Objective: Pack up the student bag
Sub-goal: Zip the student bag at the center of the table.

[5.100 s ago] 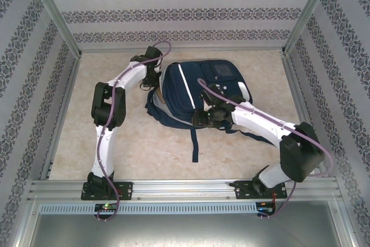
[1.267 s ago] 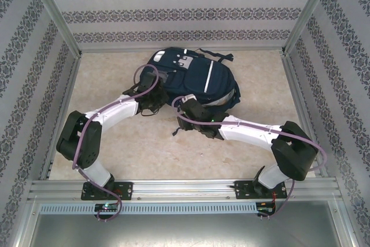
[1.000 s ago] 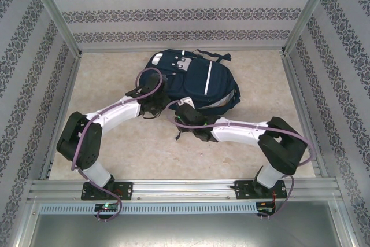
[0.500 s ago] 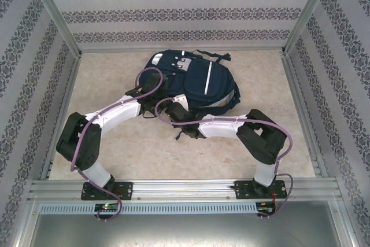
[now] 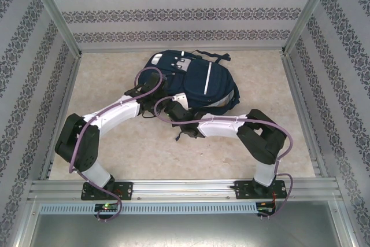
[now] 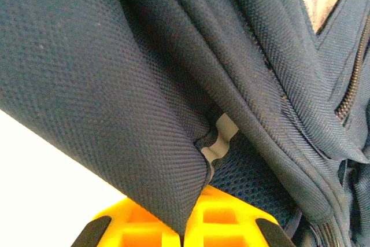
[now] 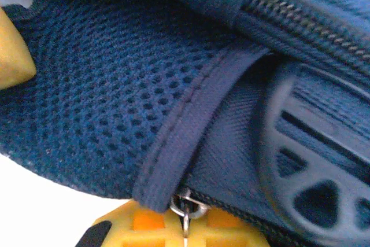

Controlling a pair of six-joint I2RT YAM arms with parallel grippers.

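My left gripper (image 6: 185, 231) is fully closed, its 2 yellow fingers pinching a fold of navy fabric on the student bag (image 5: 199, 82). The cloth drops straight into the nip, and a small grey tab (image 6: 221, 138) sits just above it in the crease. My right gripper (image 7: 185, 229) is closed as well, on the bag's edge. A navy piping strip (image 7: 191, 125) runs down beside the gap between its 2 fingers, and a metal zipper pull (image 7: 185, 209) hangs right at that gap. Blue mesh (image 7: 87, 85) lies to one side of the strip and a dark moulded piece with cut-outs (image 7: 312, 172) to the other. Seen from above, both grippers meet the bag at its near-left side, just beside each other. The left 1 is on the bag's left flank and the right 1 at its near-left corner. The bag lies flat on the table (image 5: 115, 148), its grey-white patches (image 5: 184, 63) at its far-left end, 1 thin white stripe (image 5: 208, 77) running along its upper face, and dark straps (image 5: 213, 56) trailing off its far edge.
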